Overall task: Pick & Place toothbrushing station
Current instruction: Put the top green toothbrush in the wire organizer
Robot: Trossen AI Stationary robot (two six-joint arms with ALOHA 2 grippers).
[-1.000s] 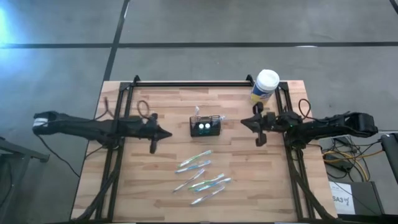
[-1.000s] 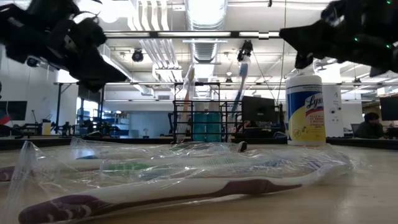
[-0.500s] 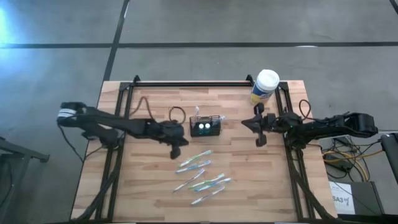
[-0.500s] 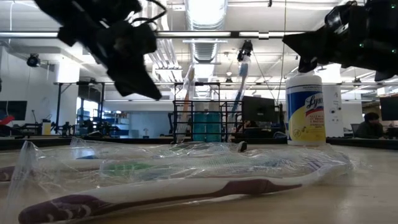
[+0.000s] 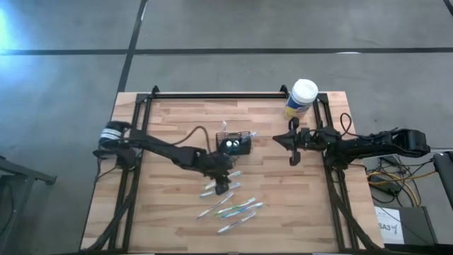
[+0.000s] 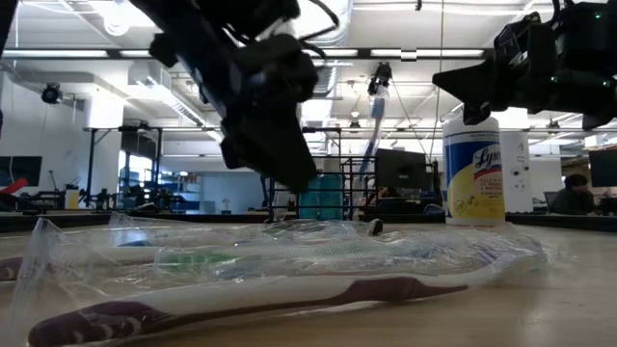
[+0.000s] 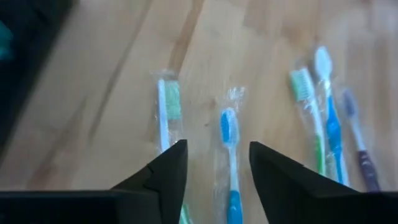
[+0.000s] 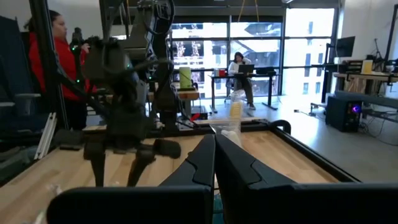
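Note:
The toothbrushing station (image 5: 234, 144), a small black mesh caddy, stands at the table's middle, and in the low view (image 6: 318, 183) a blue toothbrush (image 6: 376, 106) stands upright in it. Several plastic-wrapped toothbrushes (image 5: 230, 200) lie flat on the wood on the near side of it. My left gripper (image 5: 222, 185) hovers open over their far end. In its wrist view (image 7: 214, 149) a blue toothbrush (image 7: 230, 134) lies on the table below the gap and a green one (image 7: 168, 106) beside it. My right gripper (image 5: 292, 159) waits shut at the right, above the table (image 8: 214, 140).
A white-lidded, yellow-labelled canister (image 5: 302, 96) stands at the far right corner. A black frame (image 5: 212, 94) rims the table's far edge and sides. People (image 8: 56, 43) are in the room beyond the table. Bare wood lies at the near left (image 5: 156, 219).
My left gripper has swung from left of the station toward the table's right and near edges and has come down, so that it now hangs over the wrapped toothbrushes. The toothbrushes and the station lie as before.

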